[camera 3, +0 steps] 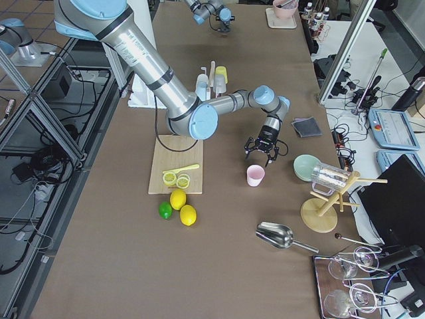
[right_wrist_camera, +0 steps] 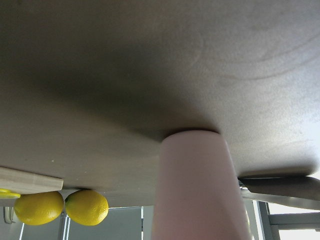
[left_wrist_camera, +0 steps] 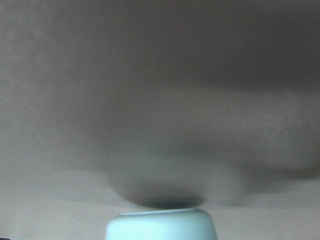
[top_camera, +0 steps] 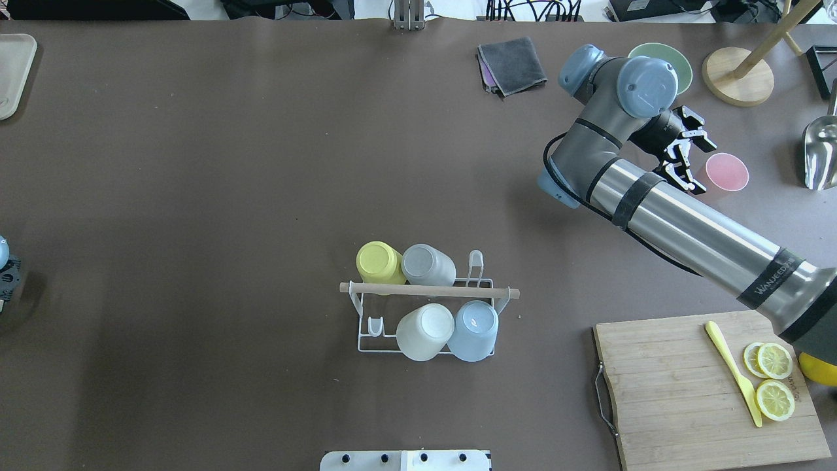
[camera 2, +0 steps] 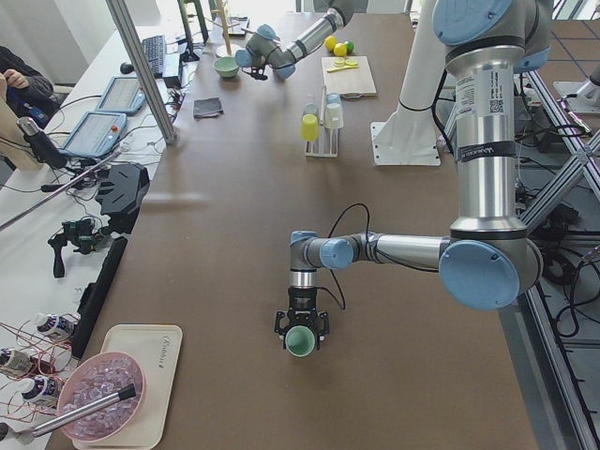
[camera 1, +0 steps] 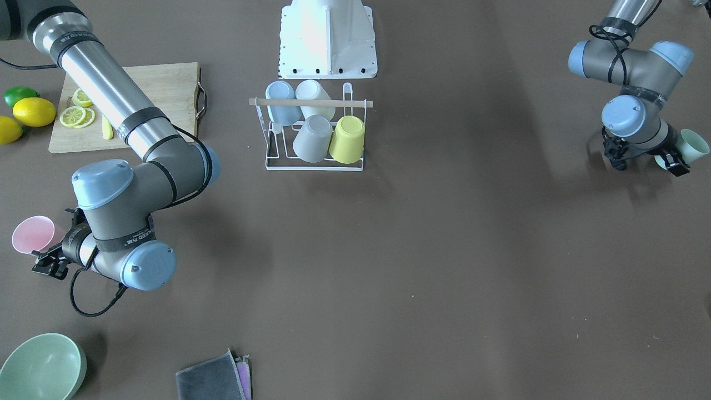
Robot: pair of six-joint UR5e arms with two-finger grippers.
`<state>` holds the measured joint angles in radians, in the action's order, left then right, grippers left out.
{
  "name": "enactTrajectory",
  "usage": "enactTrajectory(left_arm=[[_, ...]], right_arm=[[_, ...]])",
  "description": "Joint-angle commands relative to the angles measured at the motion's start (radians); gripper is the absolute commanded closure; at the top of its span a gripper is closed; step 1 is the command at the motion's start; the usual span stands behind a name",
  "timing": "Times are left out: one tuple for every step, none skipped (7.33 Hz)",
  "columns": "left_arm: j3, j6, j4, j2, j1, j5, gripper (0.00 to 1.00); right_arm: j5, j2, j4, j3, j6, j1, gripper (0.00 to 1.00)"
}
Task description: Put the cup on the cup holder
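The white wire cup holder (top_camera: 368, 339) with its wooden rod (top_camera: 428, 291) stands mid-table and carries a yellow, a grey, a white and a blue cup upside down. It also shows in the front view (camera 1: 276, 161). My left gripper (camera 2: 302, 328) is open at a mint green cup (camera 2: 300, 341) that stands on the table, far from the rack. The cup also shows in the front view (camera 1: 693, 147). My right gripper (top_camera: 701, 162) is open beside an upright pink cup (top_camera: 726, 173) and does not touch it. The pink cup shows in the right wrist view (right_wrist_camera: 197, 185).
A wooden cutting board (top_camera: 673, 392) with lemon slices and a yellow knife lies near the right arm. Lemons and a lime (camera 1: 28, 108) lie next to it. A green bowl (camera 1: 41, 366), folded cloths (camera 1: 214, 380), a metal scoop (top_camera: 820, 150) and a wooden stand (top_camera: 739, 82) sit around the pink cup.
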<state>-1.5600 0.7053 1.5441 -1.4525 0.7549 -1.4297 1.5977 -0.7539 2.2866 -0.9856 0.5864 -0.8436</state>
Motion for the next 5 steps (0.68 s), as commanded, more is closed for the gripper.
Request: enactTrajectory(left_arm=[[-0.003, 0.01, 0.025, 0.023, 0.003, 0.0, 0.02], [-0.003, 0.01, 0.03, 0.026, 0.003, 0.0, 0.03], [-0.003, 0.01, 0.031, 0.027, 0.004, 0.0, 0.14], [-0.003, 0.01, 0.037, 0.027, 0.006, 0.0, 0.45], [-0.009, 0.013, 0.037, 0.027, 0.02, 0.0, 0.64]], right_arm=[[-0.016, -0.007, -0.035, 0.022, 0.003, 0.027, 0.0], [-0.053, -0.005, -0.048, 0.022, 0.003, 0.037, 0.0], [-0.079, -0.007, -0.05, 0.022, 0.003, 0.05, 0.0], [-0.088, -0.007, -0.05, 0.027, 0.003, 0.057, 0.0], [-0.096, -0.008, -0.05, 0.034, 0.004, 0.057, 0.0]])
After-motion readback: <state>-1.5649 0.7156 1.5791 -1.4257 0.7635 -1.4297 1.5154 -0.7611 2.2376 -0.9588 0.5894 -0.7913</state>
